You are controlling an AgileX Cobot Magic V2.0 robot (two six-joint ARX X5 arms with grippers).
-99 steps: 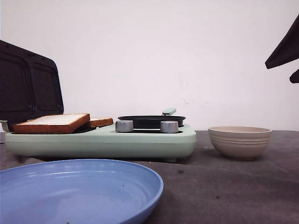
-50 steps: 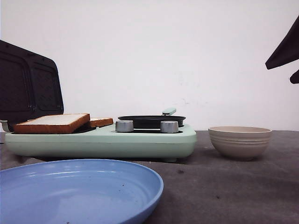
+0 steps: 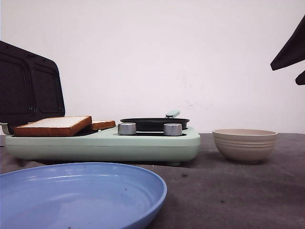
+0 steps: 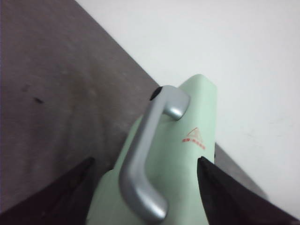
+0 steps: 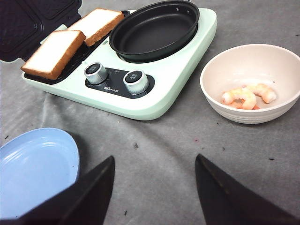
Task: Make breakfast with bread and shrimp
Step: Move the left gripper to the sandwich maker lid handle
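Two slices of bread [image 5: 54, 52] [image 5: 97, 23] lie side by side on the black grill plate of the mint-green breakfast maker [image 3: 105, 143]; the front view shows these bread slices [image 3: 52, 126] under the raised lid. A few pinkish shrimp [image 5: 246, 96] rest in the beige bowl [image 5: 236, 115]. My right gripper [image 5: 154, 158] hangs open high above the grey cloth, nothing between its fingers. My left gripper [image 4: 145, 161] is open, its fingers on either side of the lid's silver handle [image 4: 150, 154], not touching it.
A black frying pan [image 5: 154, 29] sits on the maker's right half behind two silver knobs [image 5: 136, 82]. A blue plate [image 3: 76, 195] lies at the front left. The open lid [image 3: 28, 88] stands upright at the far left. A dark part of my right arm [image 3: 291, 50] shows top right.
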